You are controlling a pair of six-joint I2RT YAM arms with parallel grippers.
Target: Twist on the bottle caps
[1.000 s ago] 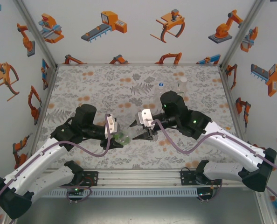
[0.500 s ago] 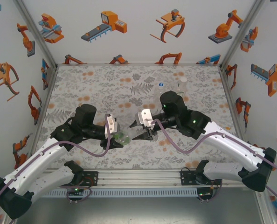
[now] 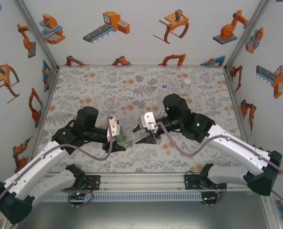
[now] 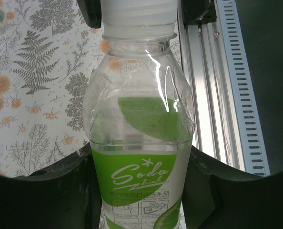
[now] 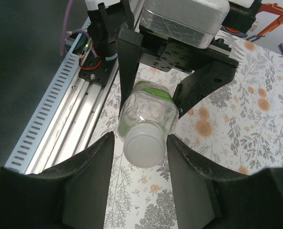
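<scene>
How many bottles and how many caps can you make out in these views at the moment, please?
Bottles: 3 (green-label bottle, blue-capped bottle, far right bottle)
Caps: 2 clearly seen (white cap, blue cap); the far right bottle's top is too small to tell
Total: 5

A robotics lab cell is indicated: the fern-printed tabletop [image 3: 94, 86] is enclosed at 9, 12 and 3 o'clock by white walls [image 3: 141, 47] printed with orange robot pictures [image 3: 108, 26], and an aluminium mounting rail [image 3: 141, 180] is fixed at 6 o'clock.
</scene>
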